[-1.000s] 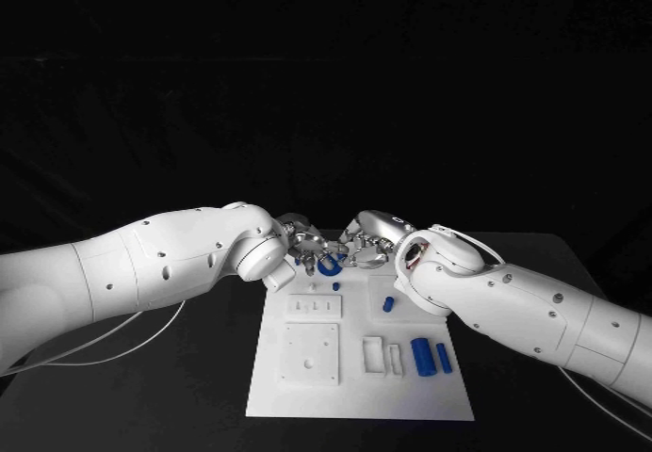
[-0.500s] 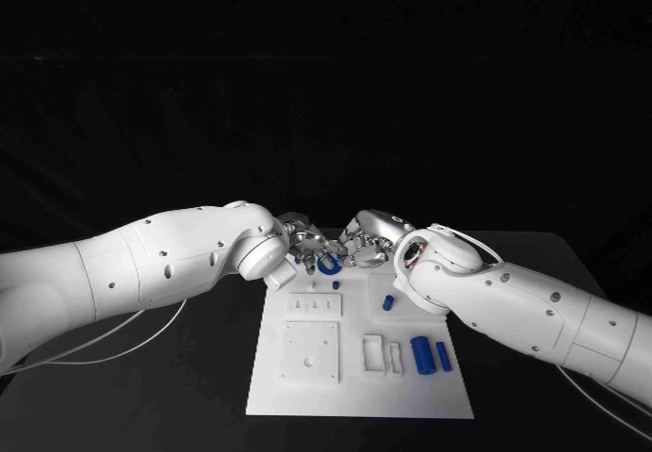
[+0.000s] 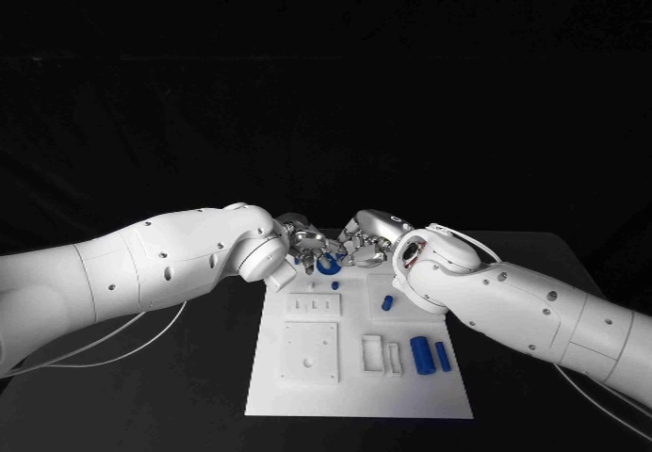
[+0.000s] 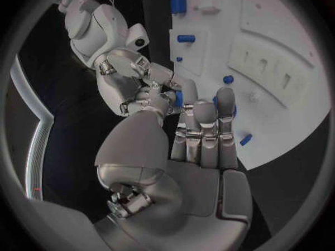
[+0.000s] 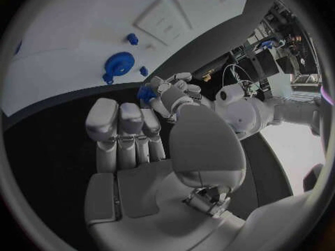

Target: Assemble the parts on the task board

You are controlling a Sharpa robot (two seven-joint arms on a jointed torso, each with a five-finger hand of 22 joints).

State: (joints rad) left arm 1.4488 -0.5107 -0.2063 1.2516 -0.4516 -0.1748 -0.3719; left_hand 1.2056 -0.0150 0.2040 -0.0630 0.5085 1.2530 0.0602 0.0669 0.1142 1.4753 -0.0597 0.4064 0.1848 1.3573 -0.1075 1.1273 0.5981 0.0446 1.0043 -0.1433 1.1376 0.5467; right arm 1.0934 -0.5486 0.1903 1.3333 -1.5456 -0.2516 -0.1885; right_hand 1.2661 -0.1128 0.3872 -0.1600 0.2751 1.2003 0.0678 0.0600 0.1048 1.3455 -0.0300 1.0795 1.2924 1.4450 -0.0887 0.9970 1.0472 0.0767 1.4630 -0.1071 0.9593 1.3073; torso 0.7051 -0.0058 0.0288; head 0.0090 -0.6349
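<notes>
Meeting over the far edge of the task board (image 3: 359, 395), the left hand (image 3: 304, 247) and right hand (image 3: 365, 247) both seem to pinch one blue part (image 3: 328, 267). If either lets go early, it'd probably drop onto the board.

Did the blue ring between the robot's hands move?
No. The blue ring, held between both hands, sits about as far from the task board's far edge as before.
</notes>
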